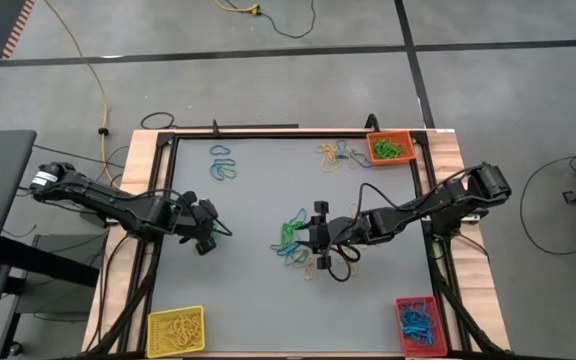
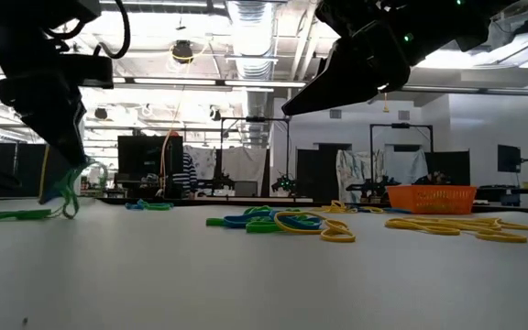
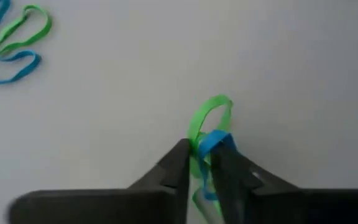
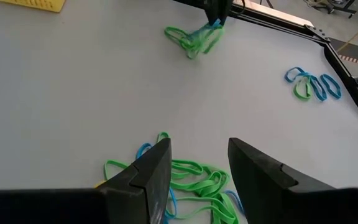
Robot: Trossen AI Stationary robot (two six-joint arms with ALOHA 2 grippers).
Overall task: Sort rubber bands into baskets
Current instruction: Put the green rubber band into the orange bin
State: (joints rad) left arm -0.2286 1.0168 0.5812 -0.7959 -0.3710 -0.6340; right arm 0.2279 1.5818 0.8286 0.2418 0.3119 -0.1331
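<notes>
A: While the left tool (image 1: 211, 232) is hanging over the left half of the tabletop (image 1: 258, 300), what is it gripping?

B: Its two fingers (image 3: 176, 165) are standing narrow, and a green band (image 3: 209, 115) together with a blue band (image 3: 216, 140) is sitting pinched between them. In the low view these bands (image 2: 67, 194) are dangling from the tool (image 2: 70, 160) down to the tabletop surface.

A: And the right tool (image 1: 313, 236)?

B: It is hovering near the middle of the tabletop, with its fingers (image 4: 151, 171) standing wide apart and gripping nothing. A central pile of green, blue and yellow rubber bands (image 1: 296, 243) is lying just under and in front of it.

A: Where are the baskets sitting?

B: The yellow basket (image 1: 175, 330) is sitting at the near left corner, with yellow bands in it. The red basket (image 1: 417, 322) is sitting at the near right corner and is holding mostly blue bands. The orange basket (image 1: 389, 148) is sitting at the far right corner and is holding green bands.

A: Are other bands lying loose?

B: Yes. A small blue and green group (image 1: 224, 165) is lying at the far left, and some yellow and blue ones (image 1: 335, 155) are lying just beside the orange basket.
</notes>
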